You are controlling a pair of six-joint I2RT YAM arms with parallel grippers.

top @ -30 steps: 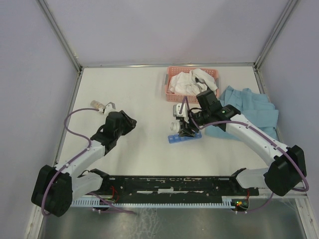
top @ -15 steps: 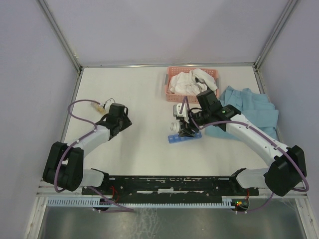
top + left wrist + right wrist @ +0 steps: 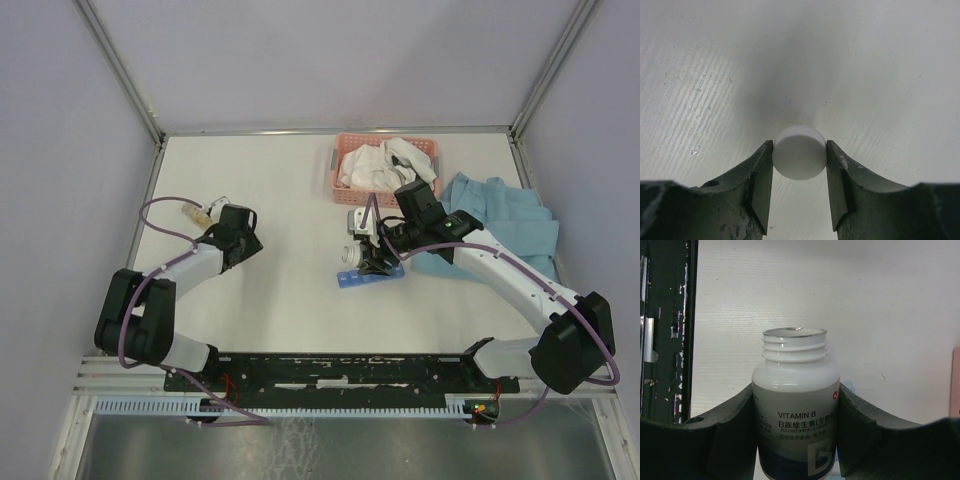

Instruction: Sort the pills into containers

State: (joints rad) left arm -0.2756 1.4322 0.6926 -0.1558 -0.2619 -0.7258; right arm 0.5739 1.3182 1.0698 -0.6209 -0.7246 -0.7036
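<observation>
Item: pill-organiser strip (image 3: 370, 278), blue translucent plastic. Lies flat mid-bench, nearer the right edge than the left, on the near side of the pink basket (image 3: 340, 150). Judged light, stiff and apt to skid; best taken across its narrow width.

Item: Vitamin B bottle (image 3: 796, 365), white, cap off, thread bare. Smooth-walled, likely slippery. Right gripper (image 3: 366, 261) is closed snugly round its body, well above the strip. Arm reaches from the near-right corner; the mouth seems aimed at the left edge.

Item: white disc (image 3: 799, 162), cap or tablet, cannot tell. Small, hard, light. Left gripper (image 3: 800, 150) pinches it edge to edge, low over the bench near the left edge, beside a small clear bottle (image 3: 193, 211), elbow folded back
</observation>
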